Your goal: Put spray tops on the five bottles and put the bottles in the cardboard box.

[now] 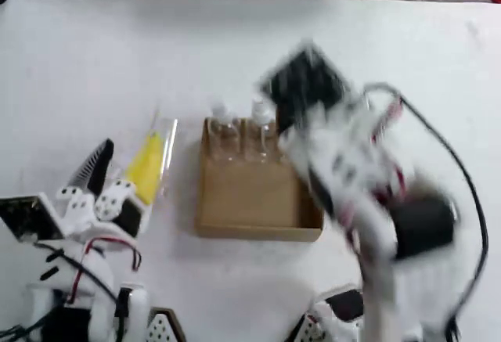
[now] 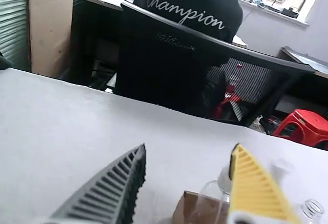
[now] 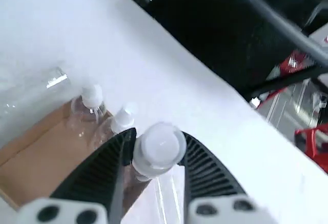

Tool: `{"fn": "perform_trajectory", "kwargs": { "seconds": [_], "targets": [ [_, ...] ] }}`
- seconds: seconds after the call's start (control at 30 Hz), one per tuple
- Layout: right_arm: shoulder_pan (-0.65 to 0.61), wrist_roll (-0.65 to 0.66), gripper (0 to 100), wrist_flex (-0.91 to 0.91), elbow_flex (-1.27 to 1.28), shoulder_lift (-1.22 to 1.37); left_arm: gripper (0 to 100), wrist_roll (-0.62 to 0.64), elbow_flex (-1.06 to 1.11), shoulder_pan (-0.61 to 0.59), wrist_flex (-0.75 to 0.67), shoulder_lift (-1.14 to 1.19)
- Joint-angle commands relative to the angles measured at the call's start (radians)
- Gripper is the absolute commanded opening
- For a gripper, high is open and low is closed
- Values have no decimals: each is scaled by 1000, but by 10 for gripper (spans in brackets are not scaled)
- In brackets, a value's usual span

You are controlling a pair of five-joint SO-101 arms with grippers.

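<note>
High view, two bottles (image 1: 225, 135) in box (image 1: 243, 195)

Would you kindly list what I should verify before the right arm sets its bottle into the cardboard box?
1. Right gripper shut on the held bottle: ok.
2. White top on the held bottle: ok.
3. Bare floor in the cardboard box beside the two standing bottles: ok.
4. Held bottle directly above the box opening: cannot tell from these views.
5. Left gripper open and off to the box's side: ok.
6. All bottles boxed: not ok, a clear bottle lies outside the box.
</note>
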Motion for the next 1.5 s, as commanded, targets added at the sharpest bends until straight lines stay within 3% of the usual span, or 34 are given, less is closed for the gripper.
{"fn": "perform_trajectory", "kwargs": {
  "seconds": [0.0, 0.17, 0.67, 0.97, 1.47],
  "targets": [
    [81, 12, 16, 93, -190, 186, 255, 2, 146, -82, -256, 2],
    [117, 12, 17, 128, -327, 332, 251, 2, 259, -110, -425, 2],
    [42, 2, 17, 124, -371, 332, 211, -5, 261, -110, -423, 2],
    [56, -25, 17, 108, -368, 421, 208, -6, 265, -110, -423, 2],
    [45, -26, 17, 127, -370, 320, 210, -6, 265, -110, -425, 2]
  ]
}}
